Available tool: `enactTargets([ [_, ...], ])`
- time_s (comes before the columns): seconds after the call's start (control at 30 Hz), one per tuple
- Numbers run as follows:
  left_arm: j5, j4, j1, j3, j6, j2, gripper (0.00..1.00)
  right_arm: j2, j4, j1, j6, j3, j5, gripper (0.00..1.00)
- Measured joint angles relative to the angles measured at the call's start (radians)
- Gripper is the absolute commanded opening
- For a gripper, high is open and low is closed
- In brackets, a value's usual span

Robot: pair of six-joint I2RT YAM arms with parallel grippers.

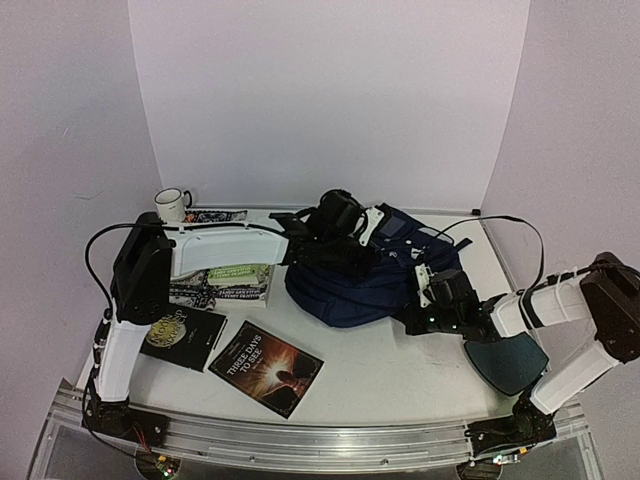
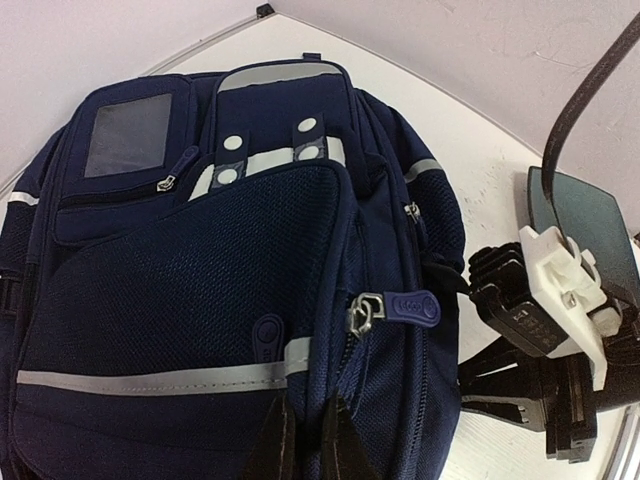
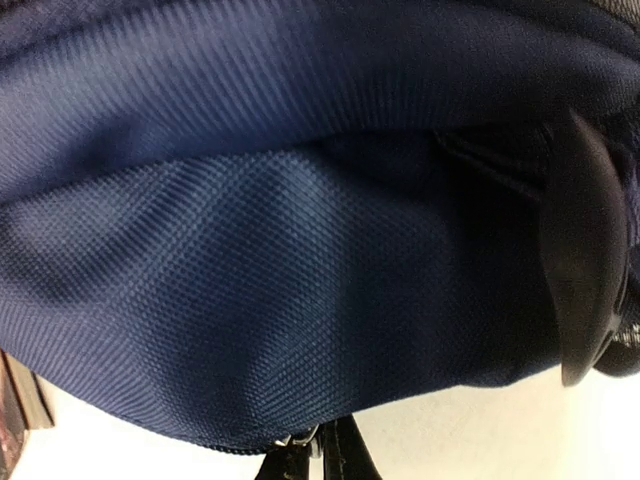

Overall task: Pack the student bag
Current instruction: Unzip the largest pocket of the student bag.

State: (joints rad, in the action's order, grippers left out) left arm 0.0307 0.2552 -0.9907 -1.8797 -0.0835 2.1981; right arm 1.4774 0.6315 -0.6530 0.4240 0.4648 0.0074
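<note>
The student bag (image 1: 365, 290) lies near the back edge of the surface (image 1: 380, 390), right of the middle, its visible pockets zipped and contents hidden. A white mug (image 1: 172, 203) stands at the back-left corner, books (image 1: 228, 283) lie along the left edge, and a dark teal pad (image 1: 508, 362) lies by the right edge. The bag is navy with grey reflective strips. The left gripper (image 2: 308, 418) pinches its front fabric, and the right gripper (image 3: 322, 452) is closed on a zip pull.

book cover (image 1: 265, 368), "THREE DAYS TO SEE"
</note>
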Motion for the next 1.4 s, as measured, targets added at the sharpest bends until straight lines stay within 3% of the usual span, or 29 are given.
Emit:
enactTargets([
  [0.27, -0.005, -0.005, -0.004, 0.007, -0.003, 0.0, 0.0, -0.032, -0.105, -0.035, -0.002, 0.041, 0.016, 0.18],
  [0.47, 0.009, -0.028, -0.003, 0.031, -0.02, -0.007, 0.0, -0.032, -0.165, -0.039, 0.011, 0.079, 0.047, 0.15],
  [0.6, 0.013, -0.037, -0.003, 0.034, -0.025, -0.007, 0.0, -0.032, -0.202, -0.04, 0.026, 0.1, 0.069, 0.01],
  [0.87, 0.013, -0.034, -0.003, 0.034, -0.048, -0.009, 0.0, -0.032, -0.256, -0.046, 0.084, 0.14, 0.047, 0.0],
  [1.13, 0.036, 0.013, 0.006, -0.006, -0.08, -0.004, 0.0, -0.011, -0.328, -0.137, 0.105, 0.238, 0.073, 0.04],
  [1.4, 0.017, 0.022, 0.017, 0.001, -0.099, -0.003, 0.0, 0.001, -0.337, -0.152, 0.093, 0.256, 0.051, 0.12],
])
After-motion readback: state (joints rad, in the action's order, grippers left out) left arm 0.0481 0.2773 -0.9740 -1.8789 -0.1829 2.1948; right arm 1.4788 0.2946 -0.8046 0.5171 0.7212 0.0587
